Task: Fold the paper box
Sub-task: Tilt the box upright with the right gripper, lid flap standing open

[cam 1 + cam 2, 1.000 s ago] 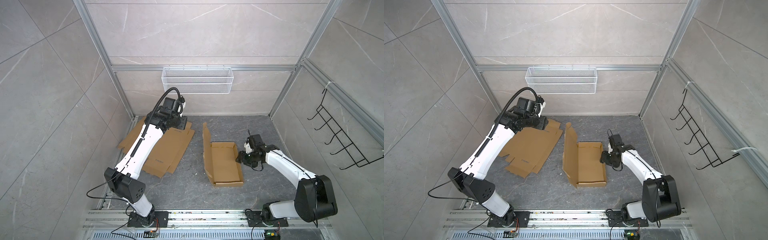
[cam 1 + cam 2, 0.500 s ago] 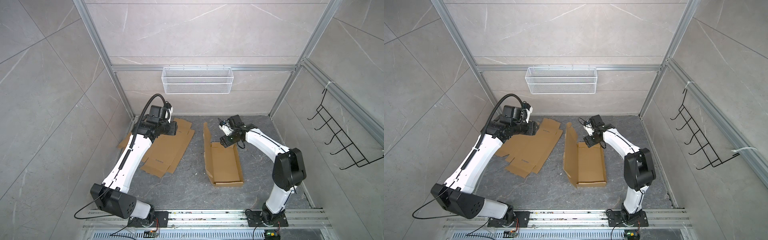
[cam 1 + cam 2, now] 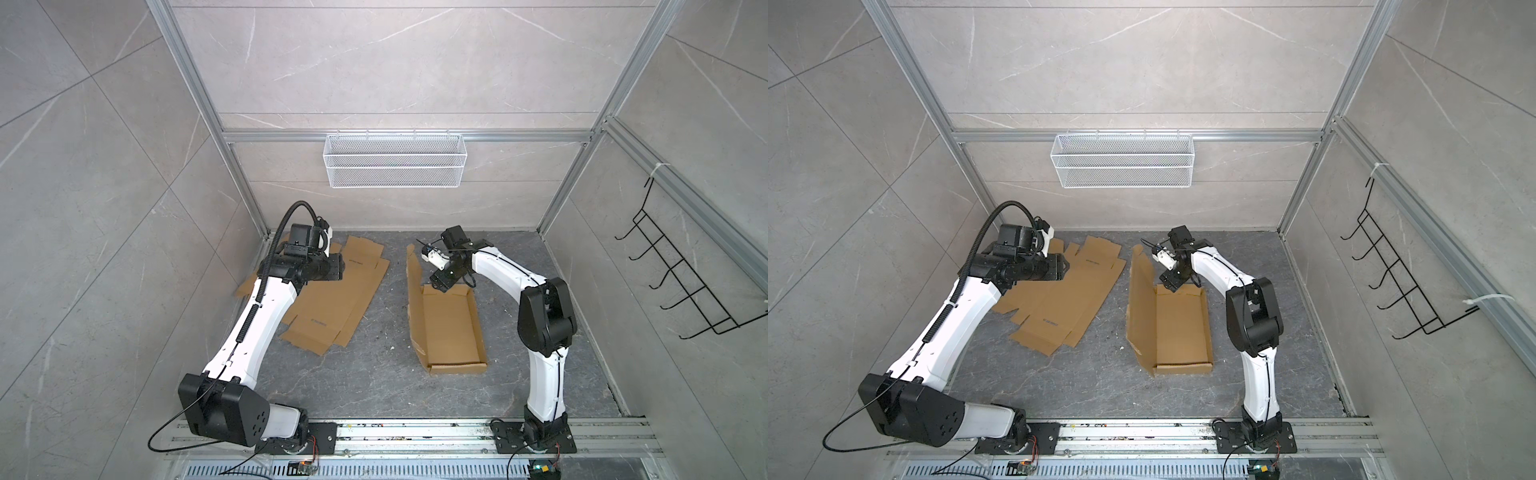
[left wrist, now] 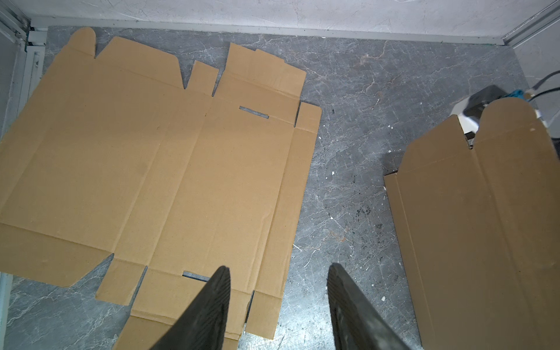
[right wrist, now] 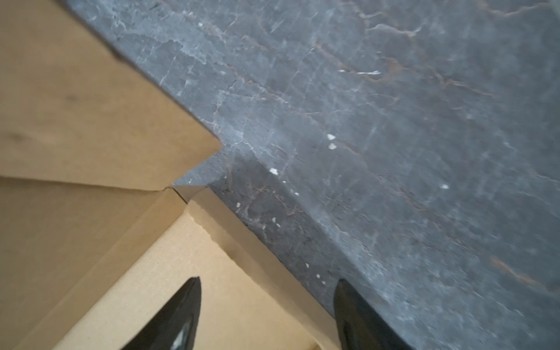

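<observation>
Both tools stand with their jaws well apart, gripping nothing. From where I stand, the left tool [image 4: 278, 266] hangs over the far part of the flat cardboard, and I cannot tell whether it touches. The right tool [image 5: 268, 279] sits at the far end of the paper box, one finger over the box floor and the other over bare stone, with the low far wall between them.

Largest is the dark marbled worktop [image 3: 374, 374], which carries everything. On its left half lies a flat cardboard blank [image 3: 332, 307], a single unfolded sheet reaching back to the far left corner.

Right of the middle, with a strip of bare worktop between it and the blank, lies the paper box [image 3: 451, 328]. It is an open tray running from near to far, with low walls raised on its near, right and far sides. Its tall left panel [image 3: 413, 291] stands nearly upright, ending in a rounded tab at the far end.

On the far wall hangs a white wire basket [image 3: 395, 166], and on the right wall a black hook rack [image 3: 681, 282].
</observation>
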Controlling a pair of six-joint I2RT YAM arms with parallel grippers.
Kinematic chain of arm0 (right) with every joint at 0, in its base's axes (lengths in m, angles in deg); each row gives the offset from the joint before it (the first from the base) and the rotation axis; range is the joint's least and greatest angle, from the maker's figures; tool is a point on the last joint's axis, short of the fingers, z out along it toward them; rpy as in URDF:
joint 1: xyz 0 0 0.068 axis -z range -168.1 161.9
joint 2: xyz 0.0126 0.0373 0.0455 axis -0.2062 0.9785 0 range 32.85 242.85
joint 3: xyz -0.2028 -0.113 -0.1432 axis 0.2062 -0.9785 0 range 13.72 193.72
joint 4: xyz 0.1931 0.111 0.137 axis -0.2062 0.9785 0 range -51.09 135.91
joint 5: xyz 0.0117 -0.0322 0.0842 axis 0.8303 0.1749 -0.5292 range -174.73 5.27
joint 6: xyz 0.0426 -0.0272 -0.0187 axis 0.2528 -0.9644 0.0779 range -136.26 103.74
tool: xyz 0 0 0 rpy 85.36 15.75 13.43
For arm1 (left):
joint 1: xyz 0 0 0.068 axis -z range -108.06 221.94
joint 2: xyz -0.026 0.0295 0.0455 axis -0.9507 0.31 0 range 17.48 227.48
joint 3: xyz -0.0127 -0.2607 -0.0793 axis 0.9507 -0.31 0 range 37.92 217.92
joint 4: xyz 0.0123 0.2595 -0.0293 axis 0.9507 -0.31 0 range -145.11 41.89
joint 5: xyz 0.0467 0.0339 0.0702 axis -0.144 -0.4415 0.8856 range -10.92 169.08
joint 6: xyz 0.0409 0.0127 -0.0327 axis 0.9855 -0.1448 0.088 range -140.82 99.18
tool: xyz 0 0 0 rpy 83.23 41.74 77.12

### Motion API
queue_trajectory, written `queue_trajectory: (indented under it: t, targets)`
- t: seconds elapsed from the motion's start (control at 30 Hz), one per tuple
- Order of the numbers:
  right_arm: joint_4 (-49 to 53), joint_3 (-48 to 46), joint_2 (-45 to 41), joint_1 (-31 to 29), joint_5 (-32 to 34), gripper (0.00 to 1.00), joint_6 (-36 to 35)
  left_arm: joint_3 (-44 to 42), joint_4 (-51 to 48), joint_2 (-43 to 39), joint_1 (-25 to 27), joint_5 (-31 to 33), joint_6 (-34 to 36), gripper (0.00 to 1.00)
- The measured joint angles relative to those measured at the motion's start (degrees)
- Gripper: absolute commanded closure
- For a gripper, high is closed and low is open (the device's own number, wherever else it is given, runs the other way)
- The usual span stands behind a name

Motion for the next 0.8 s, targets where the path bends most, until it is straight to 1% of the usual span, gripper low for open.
queue_trajectory:
  t: [0.17,0.3,0.53,0.67,0.8]
  targets:
    - [0.2,0.0,2.1,-0.3,-1.0,0.33,-0.3,-0.3,0.0,-0.2,-0.3,-0.2,0.0,0.46]
    - [0.2,0.0,3.5,-0.2,-0.6,0.39,1.8,-0.3,0.0,-0.2,-0.3,-0.1,0.0,0.46]
    - [-1.6,-2.0,3.8,1.8,0.1,0.49,10.5,-0.3,0.0,-0.2,-0.4,-0.2,0.0,0.46]
    - [-2.8,-7.2,1.9,3.8,0.0,0.55,16.7,-0.3,0.1,-0.2,-0.4,-0.2,0.0,0.46]
    - [-3.9,-13.8,-2.1,6.2,-1.4,0.59,24.6,-0.3,0.2,-0.2,-0.4,-0.2,0.0,0.46]
